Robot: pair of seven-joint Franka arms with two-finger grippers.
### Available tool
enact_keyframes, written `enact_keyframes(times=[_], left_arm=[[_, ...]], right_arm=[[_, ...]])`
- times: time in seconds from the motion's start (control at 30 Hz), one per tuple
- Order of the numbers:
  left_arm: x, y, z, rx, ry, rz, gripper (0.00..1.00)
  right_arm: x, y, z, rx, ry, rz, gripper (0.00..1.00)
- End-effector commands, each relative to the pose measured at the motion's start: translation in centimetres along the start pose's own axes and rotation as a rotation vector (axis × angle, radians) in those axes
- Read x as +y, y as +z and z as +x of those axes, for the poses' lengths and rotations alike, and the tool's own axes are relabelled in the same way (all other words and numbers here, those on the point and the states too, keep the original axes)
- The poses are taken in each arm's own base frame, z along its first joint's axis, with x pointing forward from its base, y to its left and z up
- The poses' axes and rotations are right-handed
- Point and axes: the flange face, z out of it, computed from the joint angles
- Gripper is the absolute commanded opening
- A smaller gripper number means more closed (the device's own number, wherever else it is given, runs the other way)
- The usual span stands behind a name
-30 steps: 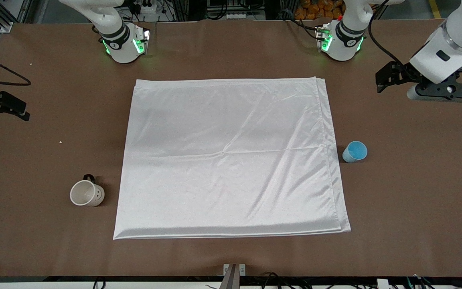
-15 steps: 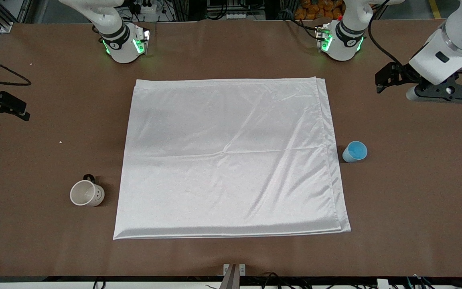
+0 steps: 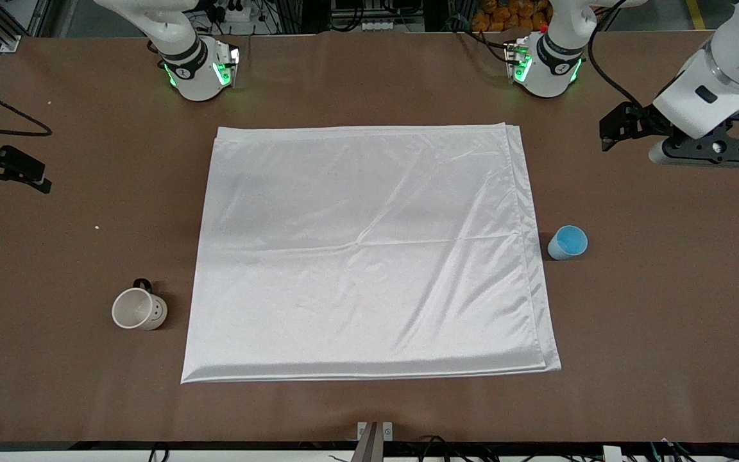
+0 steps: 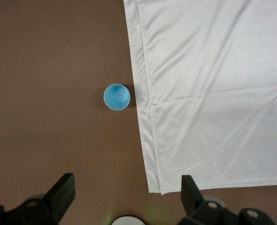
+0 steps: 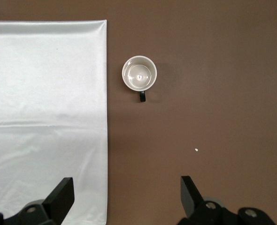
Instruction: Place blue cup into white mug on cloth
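Note:
The blue cup (image 3: 567,242) stands upright on the bare table, just off the cloth's edge toward the left arm's end; it also shows in the left wrist view (image 4: 116,96). The white mug (image 3: 139,310) stands upright on the bare table beside the cloth's edge toward the right arm's end, and shows empty in the right wrist view (image 5: 139,75). The cloth (image 3: 369,250) lies flat mid-table with nothing on it. My left gripper (image 3: 608,133) hangs open and empty over bare table at its own end (image 4: 127,197). My right gripper (image 3: 39,183) hangs open and empty over bare table at its end (image 5: 127,197).
The two arm bases (image 3: 197,70) (image 3: 546,67) stand along the table edge farthest from the front camera. A black cable (image 3: 10,122) lies at the right arm's end. A small white crumb (image 3: 97,227) lies on the table. A metal bracket (image 3: 374,433) sits at the nearest edge.
The left gripper has not moved. The right gripper has shifted slightly. Cup, mug and cloth have not moved.

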Motion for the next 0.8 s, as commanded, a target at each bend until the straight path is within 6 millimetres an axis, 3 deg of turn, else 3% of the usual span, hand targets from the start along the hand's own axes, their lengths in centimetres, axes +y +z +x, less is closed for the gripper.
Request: enact_keyframes(times=[0.0, 0.13, 0.5, 0.77], left_arm=[[0.0, -0.4, 0.0, 0.012, -0.02, -0.012, 1.0], [0.1, -0.3, 0.0, 0.011, -0.017, -0.007, 1.0], [0.1, 0.7, 0.5, 0.012, -0.018, -0.009, 1.0], [-0.4, 2.8, 1.2, 0.012, -0.03, -0.01, 1.0]], right_arm=[[-0.3, -0.3, 0.0, -0.003, 0.015, 0.013, 1.0], [-0.2, 1.7, 0.7, -0.042, 0.012, 0.009, 1.0], [-0.1, 4.4, 0.7, -0.104, 0.013, 0.013, 1.0], [-0.4, 10.6, 1.8, -0.129, 0.008, 0.014, 1.0]])
